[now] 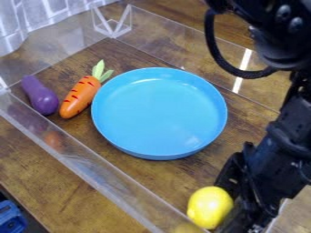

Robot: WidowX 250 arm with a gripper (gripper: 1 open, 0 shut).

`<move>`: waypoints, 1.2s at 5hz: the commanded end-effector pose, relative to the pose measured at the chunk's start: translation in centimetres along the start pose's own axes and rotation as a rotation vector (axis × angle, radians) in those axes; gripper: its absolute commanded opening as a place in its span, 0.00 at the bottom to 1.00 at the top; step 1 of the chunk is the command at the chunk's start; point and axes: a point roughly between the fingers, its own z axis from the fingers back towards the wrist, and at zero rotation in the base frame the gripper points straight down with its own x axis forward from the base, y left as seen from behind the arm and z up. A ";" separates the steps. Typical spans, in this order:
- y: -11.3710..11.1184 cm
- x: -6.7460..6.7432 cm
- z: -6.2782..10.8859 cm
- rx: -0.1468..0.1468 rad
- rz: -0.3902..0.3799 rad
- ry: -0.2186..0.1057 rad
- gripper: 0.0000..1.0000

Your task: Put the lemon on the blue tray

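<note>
The lemon (209, 207), small, glossy and yellow, lies on the wooden table at the bottom right, near the front clear wall. My black gripper (243, 206) comes steeply down right beside it, open, with one finger (234, 179) just behind and to the right of the fruit. Whether a finger touches the lemon I cannot tell. The blue tray (122, 132) is a wide round dish in the middle of the table, with nothing on it, up and to the left of the lemon.
An orange carrot (79, 96) with green leaves and a purple eggplant (39, 94) lie left of the tray. Clear plastic walls (85, 168) fence the table, and a clear plastic stand (113, 18) is at the back.
</note>
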 end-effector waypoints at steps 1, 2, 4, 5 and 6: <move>0.6 0.7 0.1 -0.012 0.026 -0.010 1.00; 0.5 0.1 0.0 -0.014 0.029 -0.008 1.00; 0.5 -1.1 -0.1 -0.009 0.011 -0.007 0.00; 0.3 -1.7 0.0 -0.006 -0.006 -0.015 0.00; 0.2 -1.6 0.5 -0.009 0.002 -0.011 1.00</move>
